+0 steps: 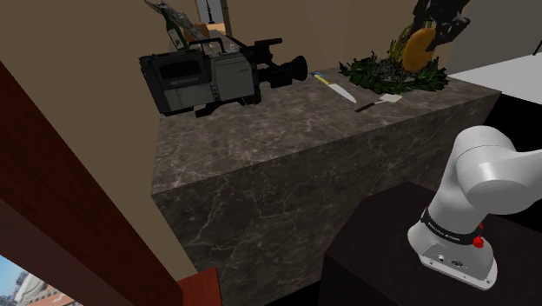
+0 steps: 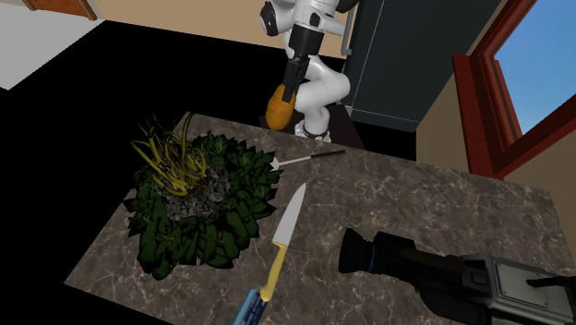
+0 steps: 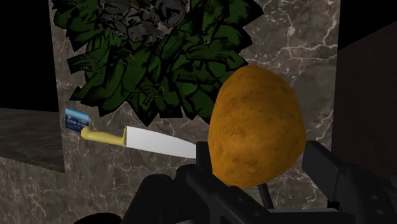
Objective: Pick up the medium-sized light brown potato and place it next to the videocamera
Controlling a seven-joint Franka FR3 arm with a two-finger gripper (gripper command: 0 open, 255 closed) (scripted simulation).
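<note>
Pincer (image 3: 259, 167) clasps the orange-brown potato (image 3: 254, 121) above the veined counter (image 3: 289, 38).

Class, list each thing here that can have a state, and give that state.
potato, held in the air, clear of the counter
gripper, jaws shut on potato
knife, lying flat on counter beside plant
videocamera, resting on counter, untouched

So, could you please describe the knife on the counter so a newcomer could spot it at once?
On the dark marbled counter, look between the leafy green plant and the videocamera. The knife lies flat there, its handle end beside a small blue object. Its yellow handle and broad white blade set it apart from the slimmer dark-handled utensil nearby.
</note>
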